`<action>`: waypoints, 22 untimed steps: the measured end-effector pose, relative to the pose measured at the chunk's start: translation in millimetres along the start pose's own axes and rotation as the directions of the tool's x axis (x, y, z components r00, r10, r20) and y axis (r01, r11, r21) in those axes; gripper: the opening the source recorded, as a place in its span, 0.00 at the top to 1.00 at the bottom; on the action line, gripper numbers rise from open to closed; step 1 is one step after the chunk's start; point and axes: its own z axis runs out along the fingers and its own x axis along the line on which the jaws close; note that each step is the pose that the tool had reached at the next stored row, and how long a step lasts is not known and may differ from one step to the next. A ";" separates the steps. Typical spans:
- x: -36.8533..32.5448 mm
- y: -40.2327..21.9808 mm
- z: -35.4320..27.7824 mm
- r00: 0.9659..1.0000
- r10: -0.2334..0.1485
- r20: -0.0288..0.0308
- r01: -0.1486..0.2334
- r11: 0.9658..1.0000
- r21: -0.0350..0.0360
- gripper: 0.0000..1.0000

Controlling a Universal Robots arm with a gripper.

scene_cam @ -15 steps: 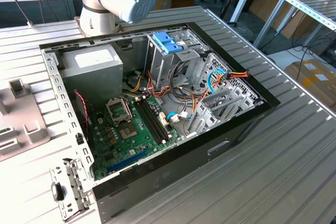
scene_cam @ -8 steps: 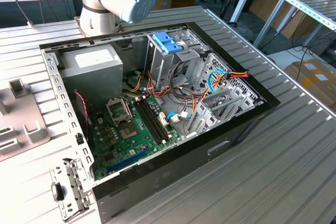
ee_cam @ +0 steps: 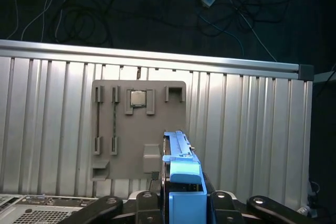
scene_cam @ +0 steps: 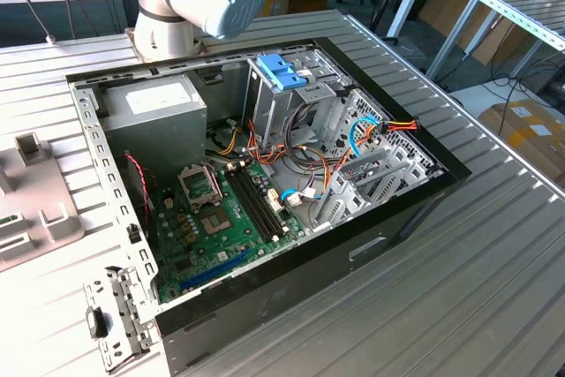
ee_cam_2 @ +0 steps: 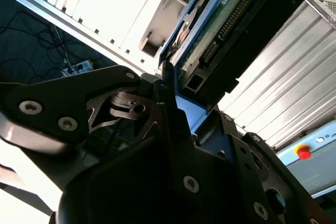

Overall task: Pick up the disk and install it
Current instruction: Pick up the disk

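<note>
- First wrist view: the gripper [ee_cam: 184,192] was clamped tight on the disk [ee_cam: 180,150], which it held edge-on, clear above the grey fixture plate [ee_cam: 137,129] on the ribbed table [ee_cam: 252,129].
- The second wrist view showed the disk's circuit-board side.
- Judged step: pickup done, install not yet done.
- Installing would call for squaring the disk with the drive cage [scene_cam: 287,86] inside the open computer case [scene_cam: 265,293].

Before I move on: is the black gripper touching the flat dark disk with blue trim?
Touching. In the second wrist view the gripper clamps the disk at its blue-trimmed end.
</note>
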 end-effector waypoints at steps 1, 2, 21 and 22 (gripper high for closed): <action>1.4 -0.3 -0.1 1.000 0.000 0.000 0.000 1.000 0.000 0.63; 2.5 -0.4 -0.1 1.000 0.000 0.000 0.000 1.000 0.000 0.63; 19.8 -7.7 -0.3 1.000 0.000 0.000 0.000 1.000 0.000 0.63; 20.6 -8.2 -0.3 1.000 0.000 0.000 0.000 1.000 0.000 0.63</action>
